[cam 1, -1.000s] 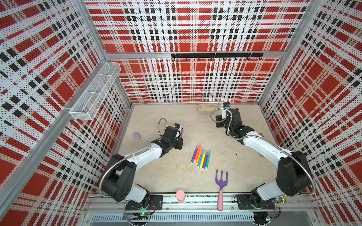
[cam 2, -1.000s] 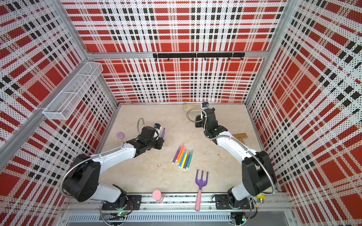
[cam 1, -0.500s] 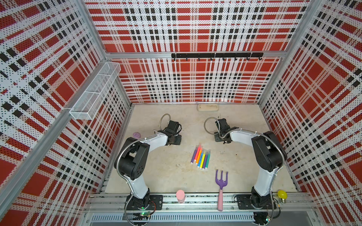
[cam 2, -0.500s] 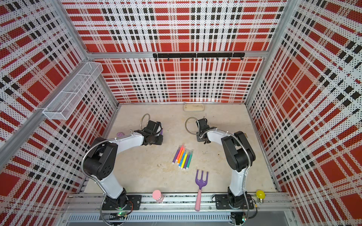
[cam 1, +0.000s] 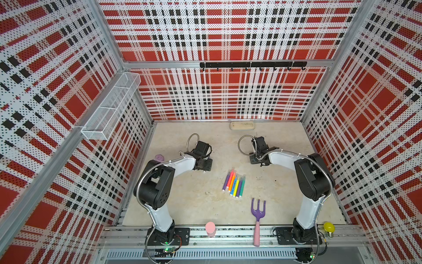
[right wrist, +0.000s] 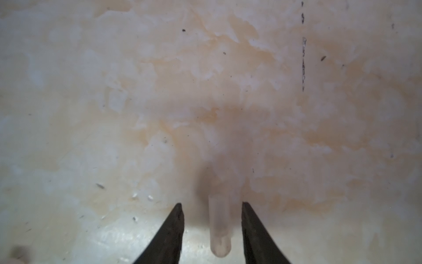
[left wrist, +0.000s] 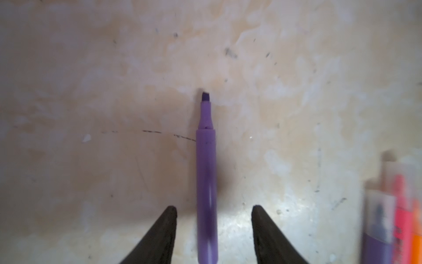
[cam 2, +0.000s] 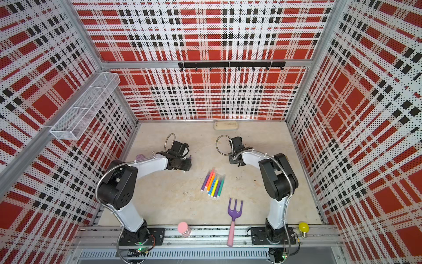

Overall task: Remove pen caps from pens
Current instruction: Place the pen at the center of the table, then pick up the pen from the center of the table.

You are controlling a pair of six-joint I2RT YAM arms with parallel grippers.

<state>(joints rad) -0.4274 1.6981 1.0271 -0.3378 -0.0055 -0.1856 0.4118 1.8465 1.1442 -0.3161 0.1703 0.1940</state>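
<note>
**Pen and cap.** One purple pen lies flat on the table with its chisel tip bare. Its clear cap lies flat on the table, well apart from it on the right arm's side.

**Grippers.** The left gripper is open and straddles the pen barrel, with a gap at each finger. The right gripper is open and straddles the cap, likewise without contact. Neither holds anything.

**Step in hand.** Judged as the set-down of both parts.
- Raise each gripper straight up. Sideways travel risks a finger dragging the part.
- The cap is round and light, so expect it to roll at any touch.
- Keep the bare tip off the fingers.

**Next.** The other pens lie side by side between the arms, and those seen in the left wrist view are capped. Approach one at the edge of the row.
</note>
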